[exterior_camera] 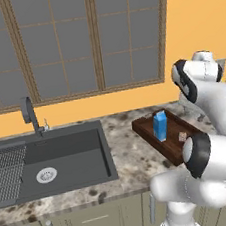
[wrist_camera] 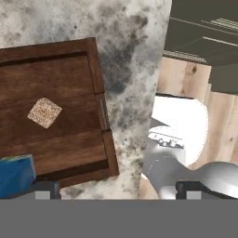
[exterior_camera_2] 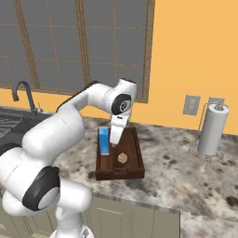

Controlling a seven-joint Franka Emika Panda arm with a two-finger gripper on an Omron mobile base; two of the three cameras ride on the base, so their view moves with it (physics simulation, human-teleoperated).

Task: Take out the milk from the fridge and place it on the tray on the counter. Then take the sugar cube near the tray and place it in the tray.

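Gripper finger tips sit at the bottom edge of the hand view, set wide apart, open, nothing between them. Just above the left tip: corner of the milk carton, blue, at lower left of frame. Sugar cube lies on the floor of the wooden tray, left of centre, apart from the carton. Tray rests on the speckled tabletop.

Right base view: arm rises from lower left, bends at the elbow, wrist turned down over the tray at frame centre. Milk carton upright in the tray's left part; sugar cube just right of it. Paper towel roll stands at far right; sink faucet at far left.
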